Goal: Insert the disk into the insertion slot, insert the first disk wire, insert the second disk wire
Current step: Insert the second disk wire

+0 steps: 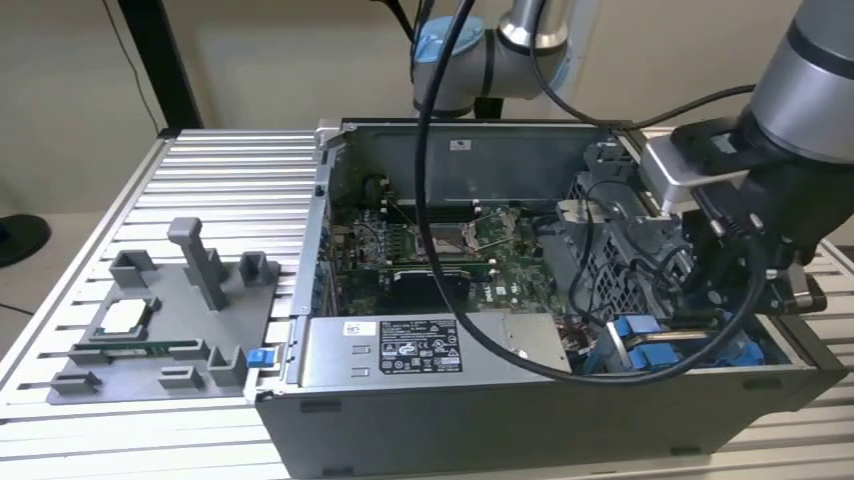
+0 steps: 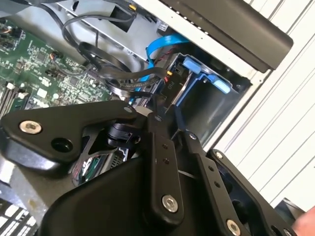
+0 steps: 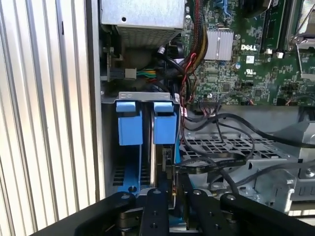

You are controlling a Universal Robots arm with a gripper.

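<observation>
Two blue clips [image 3: 146,121] mark the insertion slot [image 3: 142,162] where my gripper [image 3: 173,194] hangs, fingers open.

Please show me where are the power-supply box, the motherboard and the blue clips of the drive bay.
power-supply box [image 1: 400,347]: exterior view, on its labelled side.
motherboard [image 3: 256,73]: first wrist view, on the green board.
blue clips [image 3: 129,123]: first wrist view, on one clip's face.

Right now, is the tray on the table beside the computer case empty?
No. In the exterior view the grey tray holds a square silver chip and a green memory stick.
</observation>
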